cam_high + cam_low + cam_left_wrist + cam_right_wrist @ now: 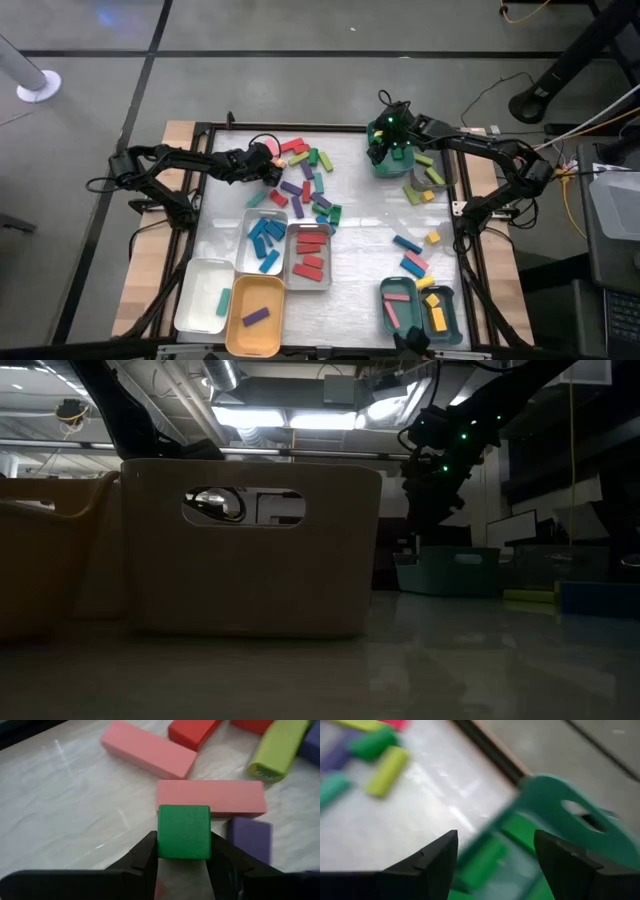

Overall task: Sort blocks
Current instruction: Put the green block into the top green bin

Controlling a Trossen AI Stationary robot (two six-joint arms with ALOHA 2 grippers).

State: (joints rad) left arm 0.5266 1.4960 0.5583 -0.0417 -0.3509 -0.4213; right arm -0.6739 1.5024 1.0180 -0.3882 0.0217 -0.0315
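Note:
Many small coloured blocks [305,175] lie loose on the white table top. My left gripper [268,165] is at the left end of this pile, slanting down, shut on a green block [183,831]. Two pink blocks [210,797] [147,755], a purple one [250,837] and a lime one [272,750] lie just beyond it. My right gripper [495,837] hangs open above the teal bin [555,795] at the far right, which holds green blocks [480,862]. Nothing is between its fingers. My left gripper pinches the green block between its two fingers, one on each of two opposite sides [161,842]. The fingers slant down from the table's left. The block's square face looks back at the wrist. Whether the block rests on the table, I cannot tell.
Near the front stand a white tray [205,295], an orange tray [255,315], a grey tray of blue blocks [265,240], a grey tray of red blocks [310,255] and a teal tray [415,305]. A grey tray [430,175] sits by the teal bin [393,160]. Loose blocks [410,255] lie right of centre.

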